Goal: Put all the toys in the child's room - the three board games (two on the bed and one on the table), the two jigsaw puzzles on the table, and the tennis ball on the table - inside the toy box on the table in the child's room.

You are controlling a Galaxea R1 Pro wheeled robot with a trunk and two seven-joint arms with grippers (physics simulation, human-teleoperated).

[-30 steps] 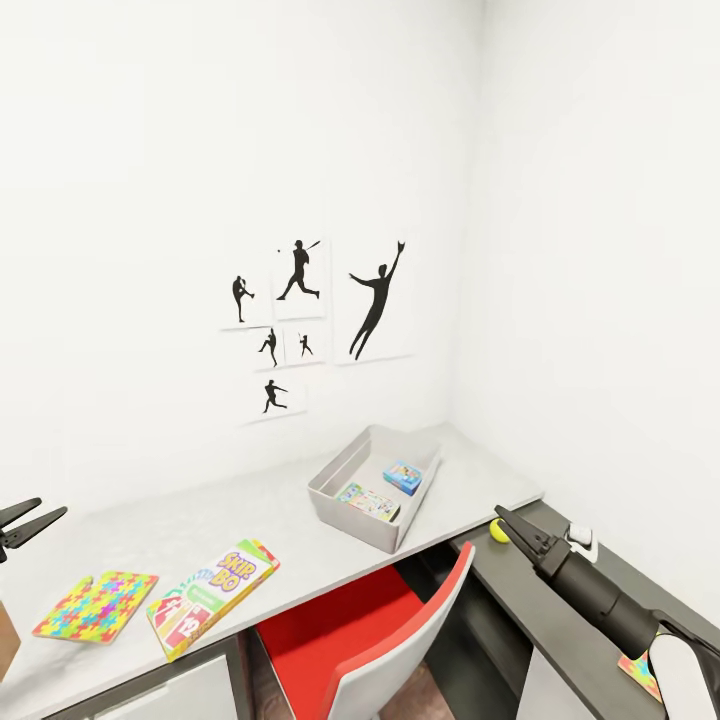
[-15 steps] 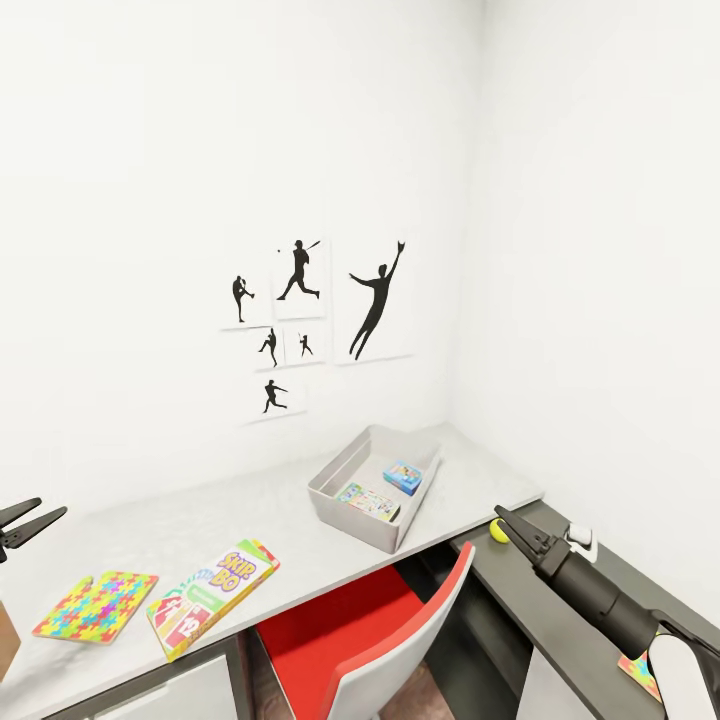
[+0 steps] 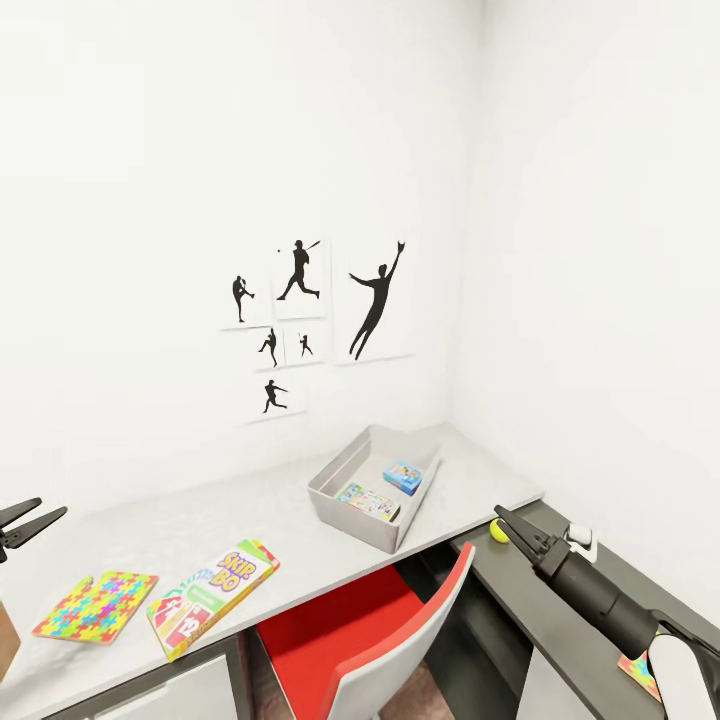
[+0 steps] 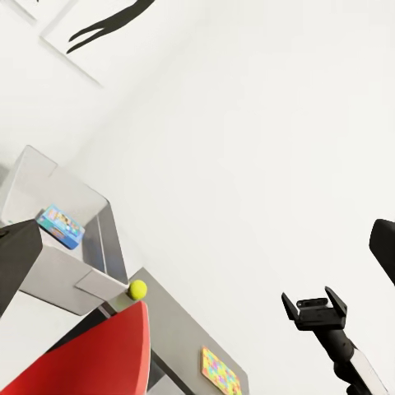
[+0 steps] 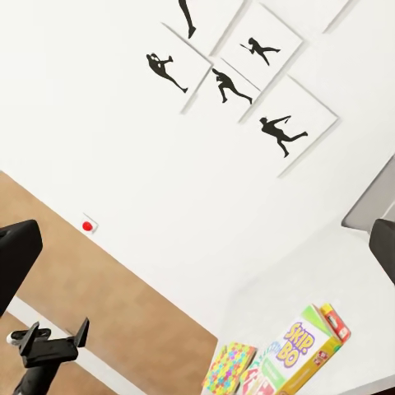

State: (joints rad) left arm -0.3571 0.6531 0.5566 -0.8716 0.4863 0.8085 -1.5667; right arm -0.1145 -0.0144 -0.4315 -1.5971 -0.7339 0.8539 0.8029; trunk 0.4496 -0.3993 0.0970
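The toy box [image 3: 334, 483] stands on the pale table [image 3: 200, 528] by the corner; in it lie the small blue board game [image 3: 403, 477] and the Monopoly one [image 3: 368, 501]. A SKIP-BO board game [image 3: 213, 597] sits at the table's front edge, over a corner of something colourful. One jigsaw puzzle [image 3: 97, 605] lies to its left, another [image 3: 640, 673] on the dark lower section. The tennis ball [image 3: 498, 531] rests there too, just beyond my right gripper [image 3: 512, 528], which is open and empty. My left gripper [image 3: 22, 524] hangs open over the table's left end.
A red chair with a grey shell [image 3: 400, 640] is pushed under the table between my arms. A small white part of my wrist shows behind the right gripper. Baseball posters [image 3: 310, 320] hang on the wall.
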